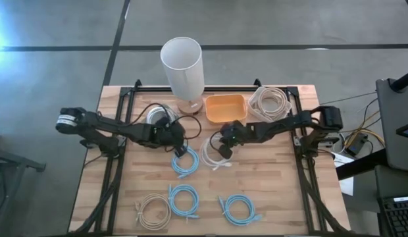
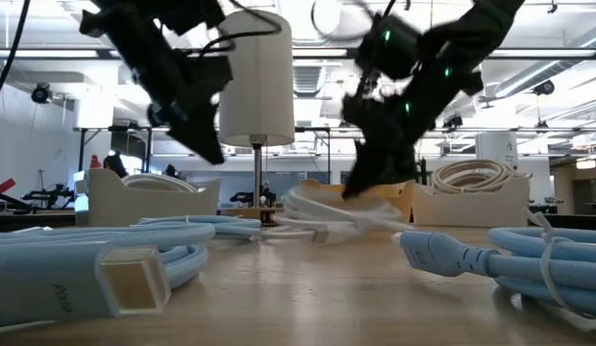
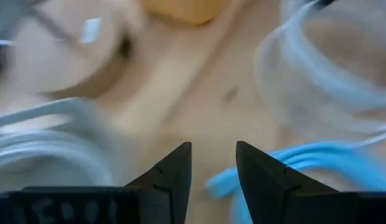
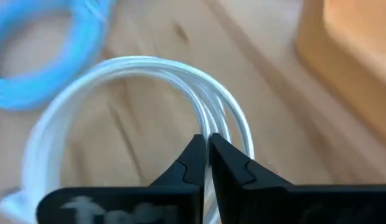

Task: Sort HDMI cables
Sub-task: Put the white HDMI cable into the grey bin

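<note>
- HDMI cables, thin and wound into small round coils, lay spread over the pale wooden table (image 1: 270,191); the one in hand was the white coiled cable (image 1: 214,157) near the table's middle, just in front of the orange tray.
- The right gripper (image 4: 208,149) was clenched tight on strands of that white coil, the fingertips meeting over the loop's inner edge in the right wrist view.
- The left gripper (image 3: 213,163) hung partly open, holding nothing, over the table just behind a light blue coiled cable (image 1: 185,161).
- To do this step well, I would judge the lift should go straight up and slowly, since only a few strands looked pinched and the coil could unwind or slip out.
- The neighbouring blue coil lay just beside the white one; a sideways drag risked snagging it.
- More light blue coils (image 1: 239,209) and a beige coiled cable (image 1: 152,209) sat along the near edge, well apart from the grip.
- The shallow orange plastic tray (image 1: 226,118) appeared empty.
- A beige tray at the right rear held a tan coiled cable (image 1: 269,102); a matching tray at the left rear held a white coil (image 1: 158,116).
- A tall white cylinder (image 1: 182,66) stood at the back; its contents could not be seen.
</note>
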`<state>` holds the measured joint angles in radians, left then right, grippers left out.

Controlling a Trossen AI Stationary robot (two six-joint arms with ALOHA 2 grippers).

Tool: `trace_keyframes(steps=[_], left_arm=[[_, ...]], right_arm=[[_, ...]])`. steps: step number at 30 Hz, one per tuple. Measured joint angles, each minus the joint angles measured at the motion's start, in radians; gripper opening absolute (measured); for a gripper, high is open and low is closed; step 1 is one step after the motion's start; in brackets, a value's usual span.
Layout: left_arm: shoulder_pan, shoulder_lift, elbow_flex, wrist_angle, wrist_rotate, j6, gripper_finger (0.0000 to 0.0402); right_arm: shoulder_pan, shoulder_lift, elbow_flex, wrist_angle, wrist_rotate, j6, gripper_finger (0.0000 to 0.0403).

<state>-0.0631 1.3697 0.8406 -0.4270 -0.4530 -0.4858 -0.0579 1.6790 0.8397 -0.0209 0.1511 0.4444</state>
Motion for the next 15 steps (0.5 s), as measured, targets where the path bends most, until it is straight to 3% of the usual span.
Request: trace_keyframes(steps=[7,15], left_arm=[[0.007,0.000,-0.050,0.388,0.309,-0.005,0.0135],[0.017,0.025,-0.064,0.436,0.313,0.006,0.0135]], right_arm=[[0.043,-0.077,0.002,0.107,0.032,-0.104,0.0008],[0.077,-0.089,0.002,0.151,0.047,-0.160,0.0006]])
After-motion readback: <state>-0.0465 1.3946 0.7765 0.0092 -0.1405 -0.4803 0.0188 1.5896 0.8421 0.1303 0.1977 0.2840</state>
